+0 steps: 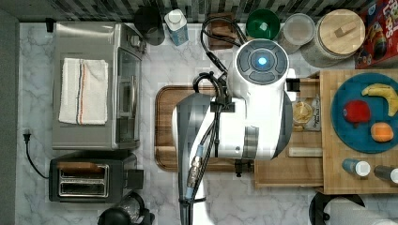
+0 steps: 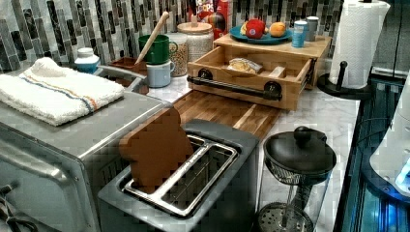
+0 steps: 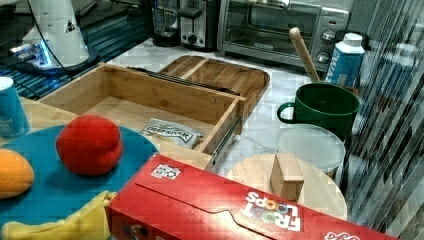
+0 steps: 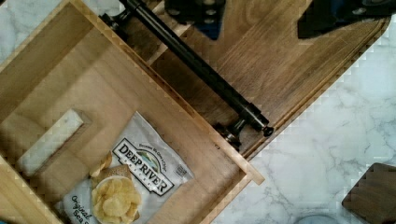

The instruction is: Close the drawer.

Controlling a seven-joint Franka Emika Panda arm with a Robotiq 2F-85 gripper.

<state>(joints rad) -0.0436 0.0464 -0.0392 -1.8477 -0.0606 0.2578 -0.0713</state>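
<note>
Drawer (image 2: 251, 72): shallow light-wood box with thin rims and pale bottom, pulled fully out from under a light wood countertop (image 1: 334, 178), its front reaching over the edge of a darker rounded-corner cutting board (image 3: 220, 72). Black bar handle (image 4: 201, 70) on two round mounts across the front panel. Contents: one Deep River chip bag (image 4: 126, 186), lying flat; one small pale wood block (image 4: 49, 142), apart from the bag.

Arm: white Panda arm (image 1: 244, 108), seen in the top view above the cutting board and the drawer's front, cables running down its side. Claw (image 4: 275, 11): two dark finger parts at the rim of the wrist view, above the cutting board just past the handle, touching nothing; partly spread.

Surface (image 1: 37, 183): white-grey marble. Toaster (image 2: 193, 179) with a brown slice standing in one slot; French press (image 2: 297, 169) beside it; toaster oven (image 1: 94, 84) carrying a folded striped towel (image 2: 53, 92). Countertop above the drawer: blue plate (image 1: 361, 140) with fruit. Further back: green mug (image 3: 322, 107), paper towel roll (image 2: 360, 41), red cereal box (image 3: 220, 210), tiled wall.
</note>
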